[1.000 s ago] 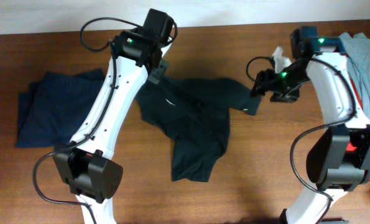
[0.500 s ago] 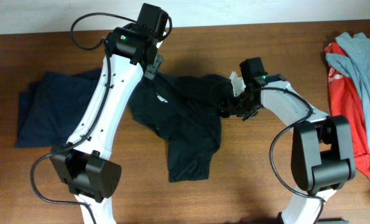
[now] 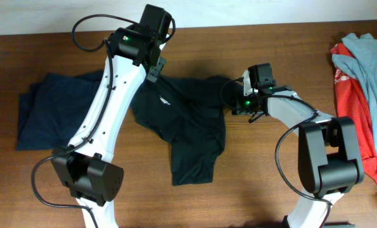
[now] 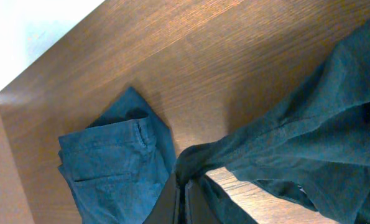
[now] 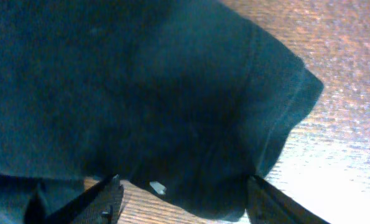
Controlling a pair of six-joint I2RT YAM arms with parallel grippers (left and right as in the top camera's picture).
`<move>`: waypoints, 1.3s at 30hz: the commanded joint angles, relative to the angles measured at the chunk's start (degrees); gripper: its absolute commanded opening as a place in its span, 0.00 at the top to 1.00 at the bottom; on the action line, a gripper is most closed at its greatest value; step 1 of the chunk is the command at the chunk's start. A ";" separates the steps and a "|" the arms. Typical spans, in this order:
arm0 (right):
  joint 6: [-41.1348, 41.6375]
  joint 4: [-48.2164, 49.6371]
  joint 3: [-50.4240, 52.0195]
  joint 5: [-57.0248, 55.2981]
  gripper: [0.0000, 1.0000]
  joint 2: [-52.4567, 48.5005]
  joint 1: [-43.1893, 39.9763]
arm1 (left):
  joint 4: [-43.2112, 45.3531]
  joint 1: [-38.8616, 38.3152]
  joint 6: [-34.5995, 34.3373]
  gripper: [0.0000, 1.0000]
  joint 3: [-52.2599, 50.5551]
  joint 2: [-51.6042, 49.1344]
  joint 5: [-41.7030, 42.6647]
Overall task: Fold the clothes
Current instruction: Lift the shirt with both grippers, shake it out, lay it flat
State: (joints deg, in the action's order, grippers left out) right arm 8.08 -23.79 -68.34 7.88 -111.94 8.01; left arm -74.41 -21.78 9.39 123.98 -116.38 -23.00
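A brown wooden tabletop [image 3: 251, 183] fills the scene, with a pale wall [image 3: 49, 16] behind its far edge. Nearest the arm bases lies the hem end of the black T-shirt [image 3: 188, 126], a narrow, crumpled tail of cloth that is not yet flat. Farther in, the body of the shirt spreads wider across the middle of the tabletop, its small white logo [image 3: 165, 100] facing up.

At the shirt's right edge, the right gripper [image 3: 234, 104] hangs low over the short sleeve [image 5: 278, 106]. In the wrist view its two fingers stand apart with the sleeve's bunched cloth between them, so nothing is pinched yet. It seems placed to take that sleeve.

At the far left corner of the shirt, the left gripper [image 3: 158, 69] is clamped tight on a fold of the cloth. The fabric runs taut from its closed fingers in the wrist view, which suggests it pins that corner as an anchor so the shirt can be drawn out flat before folding.

A navy garment [image 3: 55, 117] lies well apart to the left, roughly folded. At the far right a red garment [image 3: 356, 101] and a light grey-blue garment [image 3: 369, 57] lie heaped together, apparently waiting their turn.
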 commanded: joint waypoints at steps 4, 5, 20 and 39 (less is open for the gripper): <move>0.39 -0.09 0.48 -1.07 0.96 -1.70 -0.28 | -0.26 0.20 -0.74 1.00 1.44 0.48 -1.25; 0.37 -1.09 0.11 -1.16 0.96 -1.07 -0.39 | -0.28 0.20 -0.74 1.00 1.44 0.48 -1.25; 1.03 -25.40 -17.18 -10.16 0.96 31.80 -8.50 | -1.29 0.20 -0.96 1.00 10.14 11.45 -1.22; 1.92 -40.02 -31.34 -15.50 0.96 56.52 -8.50 | -11.28 -5.20 0.57 1.00 24.96 37.27 4.66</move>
State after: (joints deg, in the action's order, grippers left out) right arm 8.99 -62.78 -98.15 -3.64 -56.10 -0.38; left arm -84.42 -26.13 9.45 148.09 -81.60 -18.87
